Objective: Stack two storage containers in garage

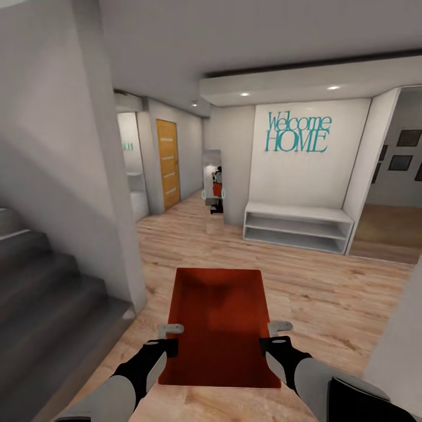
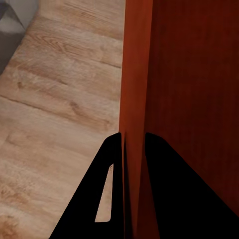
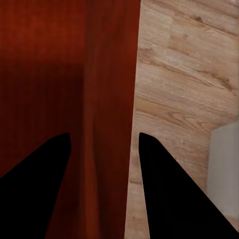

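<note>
You've got the storage container up over the wood floor — left gripper and right gripper each clamp a side wall; hallway ahead.

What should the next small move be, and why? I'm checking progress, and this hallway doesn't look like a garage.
Probably keep both grips and roll forward along the wood plank floor. The left gripper and right gripper each clamp a side wall of the storage container, held level between them. No concrete floor shows yet; stairs stand on the left, so steer clear of them.
</note>
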Motion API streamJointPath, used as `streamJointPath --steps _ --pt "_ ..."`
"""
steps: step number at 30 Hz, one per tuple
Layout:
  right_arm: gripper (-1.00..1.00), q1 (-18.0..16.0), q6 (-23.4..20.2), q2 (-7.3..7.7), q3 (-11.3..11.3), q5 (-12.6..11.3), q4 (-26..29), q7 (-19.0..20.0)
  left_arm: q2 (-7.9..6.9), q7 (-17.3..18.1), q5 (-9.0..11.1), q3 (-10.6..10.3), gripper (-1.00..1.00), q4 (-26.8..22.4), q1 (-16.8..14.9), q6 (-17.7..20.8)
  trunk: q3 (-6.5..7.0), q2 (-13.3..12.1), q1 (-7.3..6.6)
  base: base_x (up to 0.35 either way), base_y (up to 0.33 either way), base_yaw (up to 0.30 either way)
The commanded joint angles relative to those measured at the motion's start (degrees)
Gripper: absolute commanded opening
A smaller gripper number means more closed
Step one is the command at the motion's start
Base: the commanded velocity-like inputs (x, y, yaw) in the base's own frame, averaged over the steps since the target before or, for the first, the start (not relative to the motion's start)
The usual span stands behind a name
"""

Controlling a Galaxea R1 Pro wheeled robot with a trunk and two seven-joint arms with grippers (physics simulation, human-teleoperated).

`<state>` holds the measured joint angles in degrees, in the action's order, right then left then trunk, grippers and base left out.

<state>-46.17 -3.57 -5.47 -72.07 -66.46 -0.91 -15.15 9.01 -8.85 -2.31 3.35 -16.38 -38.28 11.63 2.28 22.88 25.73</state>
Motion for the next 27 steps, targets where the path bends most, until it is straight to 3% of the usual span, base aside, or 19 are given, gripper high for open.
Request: streamJointPath --steps 1,27 --pt "-1.0 -0.06 1.2 0.34 1.59 0.28 -0.06 0.03 -0.49 -0.12 -0.32 -0.11 -1.0 0.48 0.05 0.32 -0.02 0.04 0.05 0.323 0.0 0.0" --pt "-1.0 -0.06 1.2 0.37 1.59 0.29 -0.06 0.03 -0.49 -0.12 -0.32 -0.12 -1.0 0.48 0.05 0.32 -0.02 0.04 0.05 0.323 0.0 0.0"
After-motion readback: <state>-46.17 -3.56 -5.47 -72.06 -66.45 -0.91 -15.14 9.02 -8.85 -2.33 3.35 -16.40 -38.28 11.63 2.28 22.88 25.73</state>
